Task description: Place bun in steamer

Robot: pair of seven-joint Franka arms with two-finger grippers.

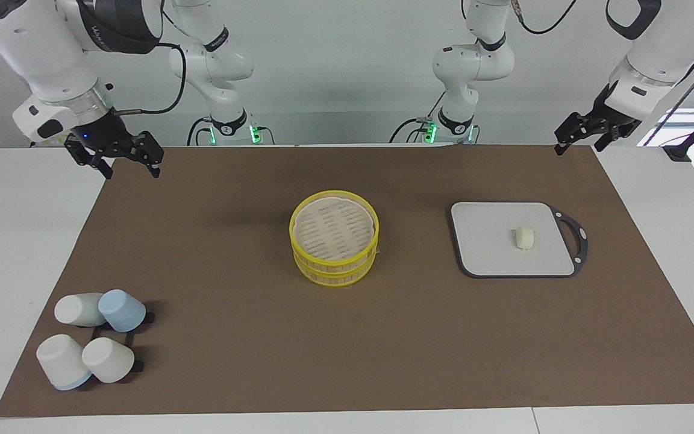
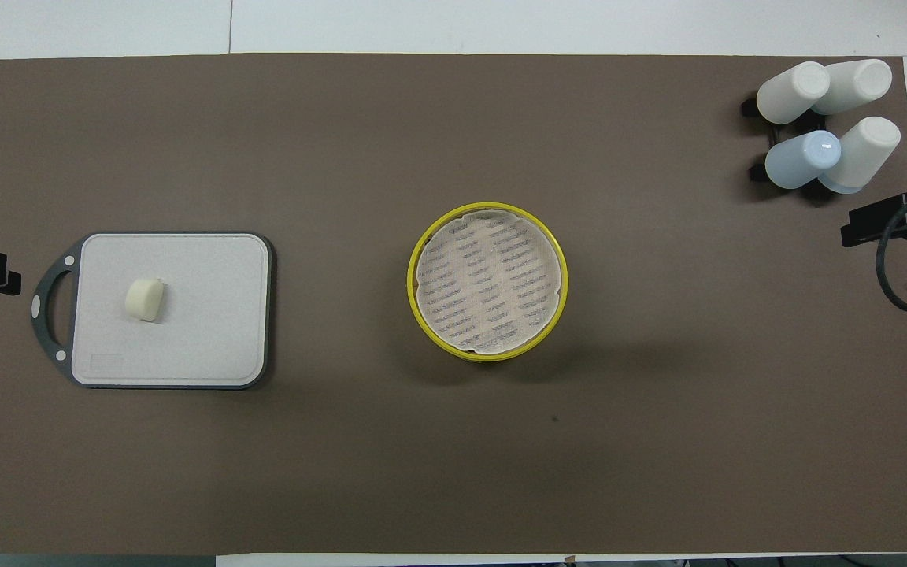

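Note:
The bun (image 1: 524,237) is a small cream-white lump lying on a flat grey board (image 1: 485,256) toward the left arm's end of the table; it also shows in the overhead view (image 2: 146,299). The steamer (image 1: 334,241), with yellow rims and a pale woven top, stands at the middle of the brown mat (image 2: 487,279). My left gripper (image 1: 577,147) hangs open and empty near the middle of the mat's edge at the left arm's end, apart from the board. My right gripper (image 1: 130,167) hangs open and empty near the middle of the mat's edge at the right arm's end. Both arms wait.
Several pale cups and one light blue cup (image 1: 91,340) lie on a black rack at the right arm's end, farther from the robots than the steamer (image 2: 827,126). The board (image 2: 209,346) has a dark handle at its outer end.

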